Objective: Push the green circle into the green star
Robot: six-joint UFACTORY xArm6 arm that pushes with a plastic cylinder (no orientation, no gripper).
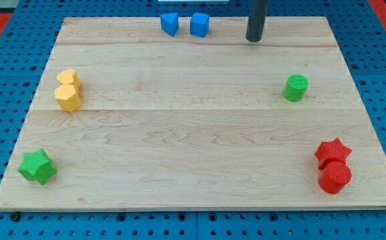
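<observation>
The dark rod's tip, which has no jaws at all, rests near the top edge of the pale wooden board, above-left of the green round block by the right edge, with open wood stretching to the green star block at the bottom-left corner.

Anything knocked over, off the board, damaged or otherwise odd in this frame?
Nothing stands out. All blocks sit flat on the board: green circle alone at the view's right, green star at bottom left. My tip is above and left of the circle, touching nothing.
</observation>
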